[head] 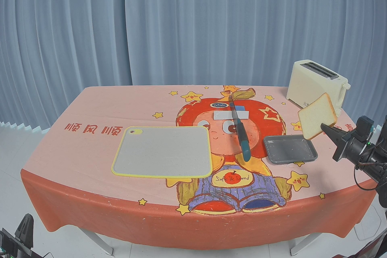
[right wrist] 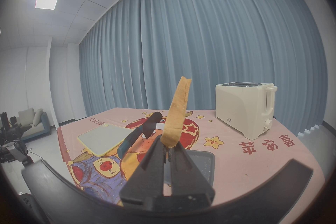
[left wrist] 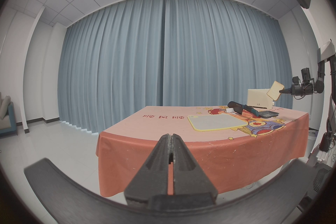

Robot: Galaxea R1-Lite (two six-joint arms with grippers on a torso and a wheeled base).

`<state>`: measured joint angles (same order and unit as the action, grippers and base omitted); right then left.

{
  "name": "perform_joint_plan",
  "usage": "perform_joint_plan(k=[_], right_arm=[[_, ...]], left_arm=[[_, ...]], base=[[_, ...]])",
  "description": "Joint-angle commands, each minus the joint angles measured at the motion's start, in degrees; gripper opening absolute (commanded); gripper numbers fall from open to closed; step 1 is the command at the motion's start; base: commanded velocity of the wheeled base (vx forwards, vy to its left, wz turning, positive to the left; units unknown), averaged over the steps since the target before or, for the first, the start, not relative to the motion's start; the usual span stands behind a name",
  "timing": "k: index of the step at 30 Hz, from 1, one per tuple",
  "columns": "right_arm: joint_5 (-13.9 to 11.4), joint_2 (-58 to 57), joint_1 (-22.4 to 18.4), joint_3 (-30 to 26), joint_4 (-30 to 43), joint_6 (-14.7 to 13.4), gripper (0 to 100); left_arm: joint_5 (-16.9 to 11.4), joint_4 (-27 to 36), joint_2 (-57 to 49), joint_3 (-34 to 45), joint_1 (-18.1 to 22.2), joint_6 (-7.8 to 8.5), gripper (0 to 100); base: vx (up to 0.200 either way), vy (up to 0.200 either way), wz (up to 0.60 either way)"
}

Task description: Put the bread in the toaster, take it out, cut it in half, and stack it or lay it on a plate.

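Observation:
A slice of bread (head: 318, 115) hangs in the air at the table's right side, pinched at its lower edge by my right gripper (head: 325, 127), which is shut on it. In the right wrist view the bread (right wrist: 178, 111) stands edge-on above the fingertips (right wrist: 169, 144). The cream toaster (head: 316, 84) stands just behind it at the back right, slots up. A dark grey tray (head: 290, 148) lies under and left of the bread. A knife (head: 239, 128) with a blue handle lies mid-table. My left gripper (left wrist: 170, 151) is shut and empty, low and off the table's left front corner.
A grey cutting board (head: 163, 151) with a yellow rim lies left of the centre on the orange cartoon tablecloth (head: 96, 174). Blue curtains close off the back. A sofa (right wrist: 29, 120) stands far off in the room.

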<state>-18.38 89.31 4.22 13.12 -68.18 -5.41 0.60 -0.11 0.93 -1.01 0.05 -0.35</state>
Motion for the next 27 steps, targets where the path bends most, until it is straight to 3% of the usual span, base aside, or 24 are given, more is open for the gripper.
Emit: perform_joint_plan(k=[1,11,16,20,27], right_arm=[[-0.07,0.25,-0.44,-0.81,-0.11,0.23,0],[-0.34,0.16,-2.81,-1.60,-5.12,0.23,0],[-2.18,-0.28,-5.71,0.86,-5.38,0.40,0],[-3.68,-0.01,-6.42,2.00,-5.21,1.46,0],[-6.31,2.10,-7.65,4.81,-4.59,5.76,0]], left_arm=[[0.02,0.02,-0.93,1.01,0.04,-0.09,0],[0.02,-0.07,-0.93,1.01,0.04,0.00,0],[0.02,0.02,-0.93,1.01,0.04,0.00,0],[0.02,-0.07,-0.93,1.01,0.04,0.00,0],[0.02,0.02,-0.93,1.01,0.04,0.00,0]], base=[[0.000,0.000,0.00],[0.000,0.000,0.00],[0.000,0.000,0.00],[0.000,0.000,0.00],[0.000,0.000,0.00]])
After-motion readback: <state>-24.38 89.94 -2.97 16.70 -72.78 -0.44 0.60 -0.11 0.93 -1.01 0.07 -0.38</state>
